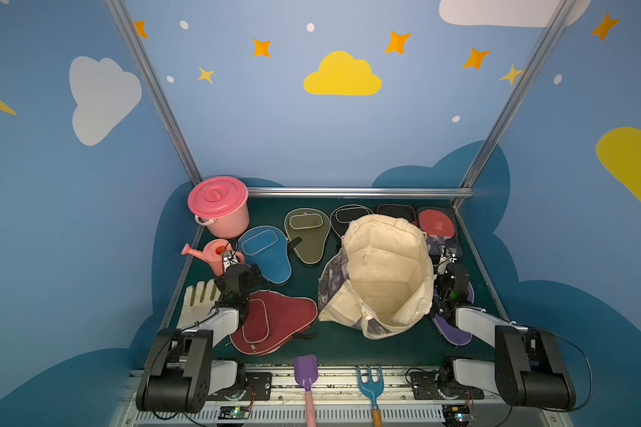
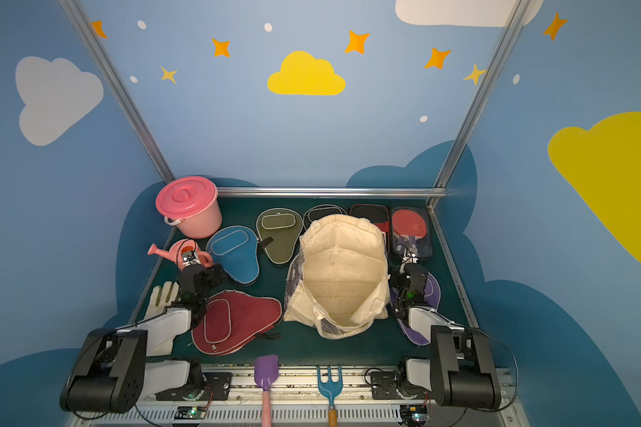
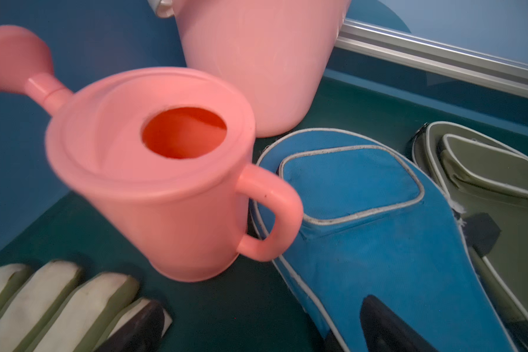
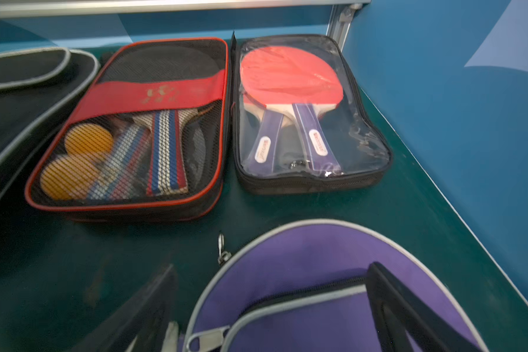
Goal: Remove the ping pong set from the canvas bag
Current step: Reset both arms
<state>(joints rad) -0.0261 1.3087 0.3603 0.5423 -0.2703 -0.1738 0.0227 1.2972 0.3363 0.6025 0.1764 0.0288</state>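
At the left edge of the surface a pale glove is laid. A pink watering can is seen beyond it, and a pink bucket is set in the far left corner. The left gripper is held near the can, jaws spread wide, nothing between them. A blue case is laid just beside the can, a maroon case near the front edge, and an olive case and a black case toward the far edge. The canvas bag is stood right of the middle, its mouth gaping and cream lining shown. A bare strip is left along the front edge before the bag. In the far right corner a mesh pack and a clear pack are set just beside each other. The gold marks on the mesh pack's red band and the paddle-handle labels cannot be read. A purple case is laid at the right edge beneath the right gripper, whose jaws are likewise spread, with nothing gripped.
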